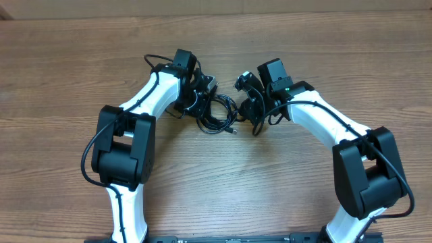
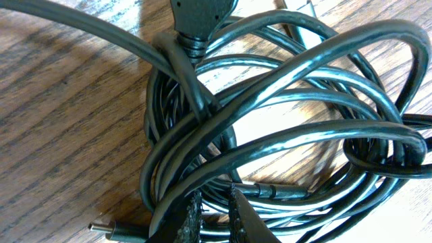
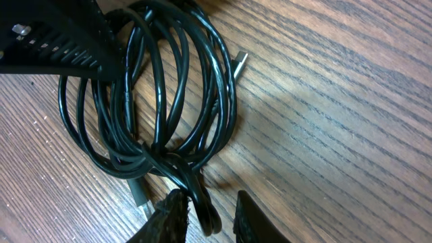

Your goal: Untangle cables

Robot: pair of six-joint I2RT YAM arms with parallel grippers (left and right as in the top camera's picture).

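Since cables (image 1: 217, 116) are one coiled tangle, quick notes. Bundle lying flat on wood table (image 1: 304, 47), right between both arms, loops overlapping. Plug ends poking out: small barrel plug (image 2: 108, 231) at coil's edge in left wrist view, metal-tipped plug (image 3: 239, 62) beside coil in right wrist view. Left gripper (image 2: 216, 219): jaws narrow, tips at coil, can't tell if strand pinched. Right gripper (image 3: 210, 217): jaws slightly apart, one loop end sitting between fingers, gap on one side, not clamped.

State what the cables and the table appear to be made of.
The cables: likely plastic or rubber sheathing, glossy black; bright highlights run along the loops. The table: wood or wood-look laminate, matte brown; streaked grain shows.
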